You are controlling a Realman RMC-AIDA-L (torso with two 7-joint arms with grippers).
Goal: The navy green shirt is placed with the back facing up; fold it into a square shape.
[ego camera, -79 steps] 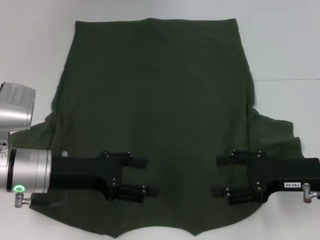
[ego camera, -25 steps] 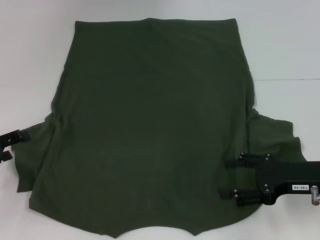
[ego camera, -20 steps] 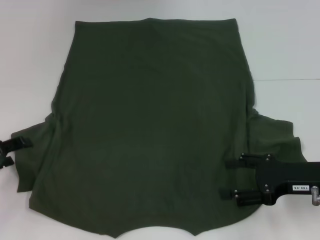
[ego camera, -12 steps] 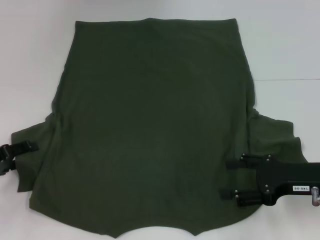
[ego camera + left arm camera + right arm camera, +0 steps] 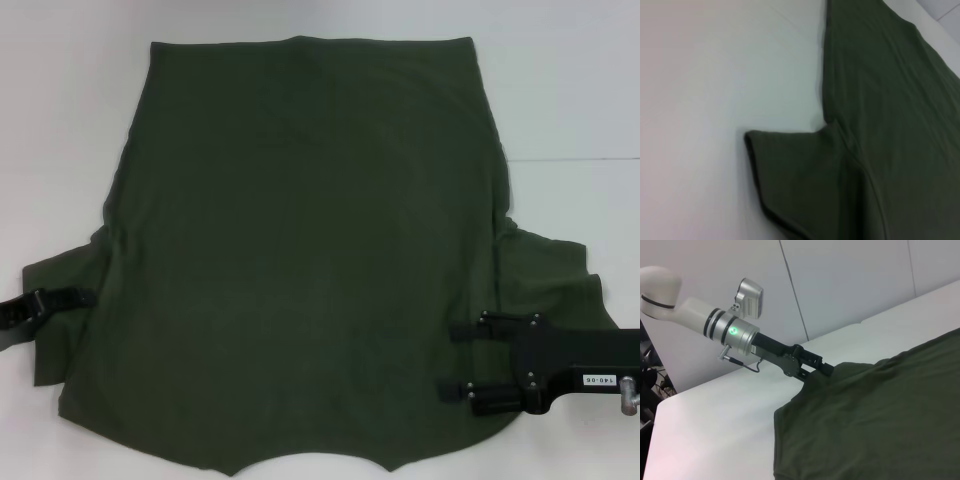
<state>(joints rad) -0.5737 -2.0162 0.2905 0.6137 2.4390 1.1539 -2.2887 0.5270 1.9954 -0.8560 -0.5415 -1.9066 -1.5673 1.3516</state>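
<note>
- Presently, item one: the navy green shirt (image 5: 300,250), dark olive, lies spread flat on the white bench (image 5: 570,90), plain side up. Its straight hem runs along the bench's far edge; the collar end lies at the near edge, by the robot. No folds are made; I judge the task to be at its first step.
- Left sleeve (image 5: 65,300): spread out toward the bench's left edge, flat, with its cuff edge slightly raised in the left wrist view (image 5: 790,175).
- Right sleeve (image 5: 555,270): spread toward the right edge, lightly rumpled.
- Left gripper (image 5: 45,305): at the left edge, low, fingertips over the left sleeve's inner end, near the shirt's body. The right wrist view (image 5: 812,367) shows it over the sleeve. It is still open, not clasping the cloth.
- Right gripper (image 5: 455,360): over the shirt's right shoulder area near the sleeve seam, fingers spread apart, grasping nothing, pointing toward the shirt's middle.
- Governing relation: the shirt's long axis runs from near edge to far edge; the body lies inward of each gripper, so a sleeve fold would travel toward the centre line. The left gripper is nearer its sleeve.
- Writing: a small white label (image 5: 590,377) on the right gripper's body, too small to read surely. No lettering shows on the shirt.
</note>
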